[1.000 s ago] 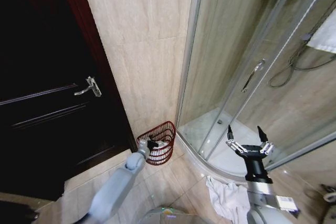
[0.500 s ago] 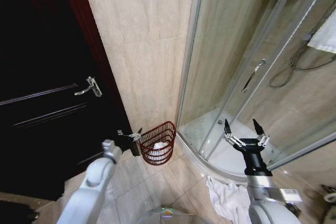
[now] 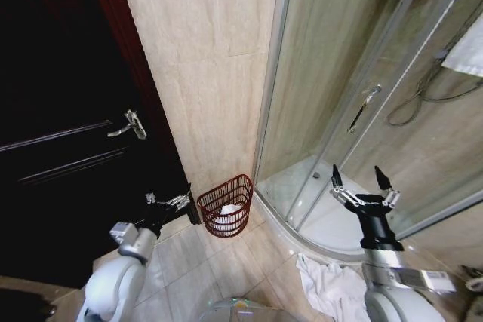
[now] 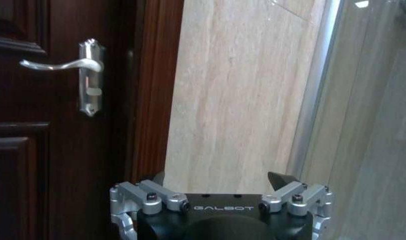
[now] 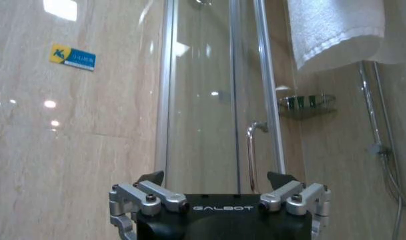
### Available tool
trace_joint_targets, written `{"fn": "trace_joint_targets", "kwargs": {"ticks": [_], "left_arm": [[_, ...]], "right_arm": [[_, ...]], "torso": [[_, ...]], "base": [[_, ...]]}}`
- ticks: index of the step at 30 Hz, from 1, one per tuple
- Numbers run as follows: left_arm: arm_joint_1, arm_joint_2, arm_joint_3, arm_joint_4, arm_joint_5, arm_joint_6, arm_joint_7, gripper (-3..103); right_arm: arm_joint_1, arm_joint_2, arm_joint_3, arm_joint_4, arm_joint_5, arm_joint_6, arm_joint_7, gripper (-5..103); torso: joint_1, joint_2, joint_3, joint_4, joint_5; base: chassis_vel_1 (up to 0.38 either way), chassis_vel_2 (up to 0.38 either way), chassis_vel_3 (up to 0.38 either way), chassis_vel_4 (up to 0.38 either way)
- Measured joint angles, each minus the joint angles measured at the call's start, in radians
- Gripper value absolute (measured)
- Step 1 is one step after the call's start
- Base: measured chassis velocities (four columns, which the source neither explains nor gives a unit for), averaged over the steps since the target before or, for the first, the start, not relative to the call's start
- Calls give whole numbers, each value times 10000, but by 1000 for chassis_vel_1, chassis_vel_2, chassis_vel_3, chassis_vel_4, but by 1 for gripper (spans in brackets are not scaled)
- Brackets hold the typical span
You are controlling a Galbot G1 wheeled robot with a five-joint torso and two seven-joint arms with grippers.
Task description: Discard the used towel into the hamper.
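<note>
While both grippers' jaws stand open, the reddish-brown wire hamper (image 3: 226,207) holds a white towel (image 3: 228,213).

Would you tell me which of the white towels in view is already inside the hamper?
The crumpled white towel sitting in the red wire hamper; another white towel lies on the floor by the shower base.

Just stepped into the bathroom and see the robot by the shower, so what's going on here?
It is clearing a used towel. Something white already lies inside the hamper by the wall. The left pincer is open and empty beside the hamper, near the dark door. The right pincer is also open and empty, held up before the shower glass. Another white cloth lies crumpled on the floor at the shower's edge.
</note>
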Motion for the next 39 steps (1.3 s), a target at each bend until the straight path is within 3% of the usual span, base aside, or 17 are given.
{"fn": "trace_joint_targets", "kwargs": {"ticks": [13, 39], "left_arm": [[352, -497, 752, -21, 414, -160, 107, 100], [150, -743, 871, 396, 768, -461, 297, 100]], "right_arm": [[23, -25, -6, 110, 97, 33, -69, 100], [115, -165, 18, -89, 156, 167, -145, 100]], "torso": [[1, 0, 0, -1, -1], [0, 0, 1, 0, -3]], "base": [[0, 0, 0, 0], [0, 0, 0, 0]]}}
